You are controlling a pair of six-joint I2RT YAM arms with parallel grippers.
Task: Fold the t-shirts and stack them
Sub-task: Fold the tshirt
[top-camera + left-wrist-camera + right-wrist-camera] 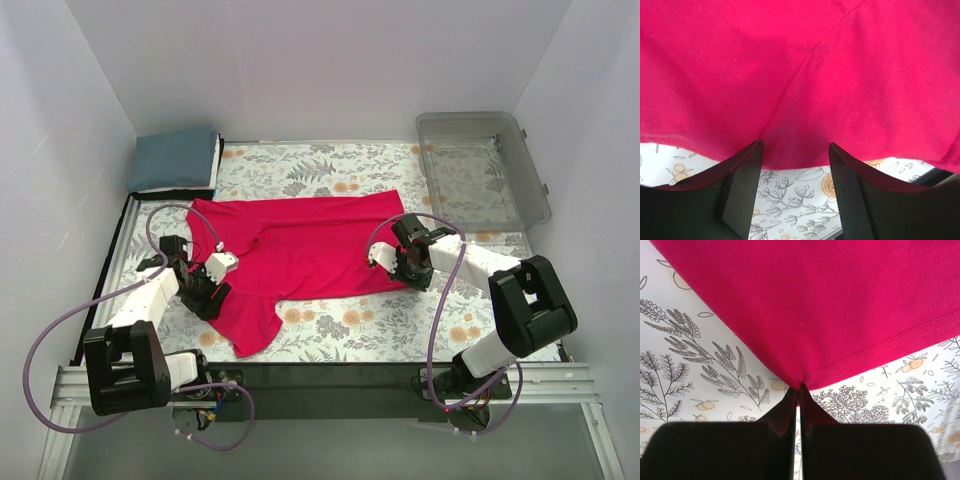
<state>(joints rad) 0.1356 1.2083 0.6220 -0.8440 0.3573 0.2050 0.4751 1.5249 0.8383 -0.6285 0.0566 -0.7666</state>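
Note:
The crimson-pink t-shirt [300,245] lies spread across the middle of the flowered table, one part trailing toward the near left. It fills only part of the left wrist view [800,75] and the right wrist view [830,305]. My left gripper [212,290] is open at the shirt's left edge, its fingers [847,190] on either side of the cloth edge. My right gripper [388,268] is shut on the shirt's hemmed corner at its near right. The teal-blue t-shirt [175,160] lies folded at the far left corner.
A clear plastic bin [482,165] stands at the far right. White walls close in the table on three sides. Purple cables loop beside both arms. The flowered table cover [380,325] shows in front of the shirt.

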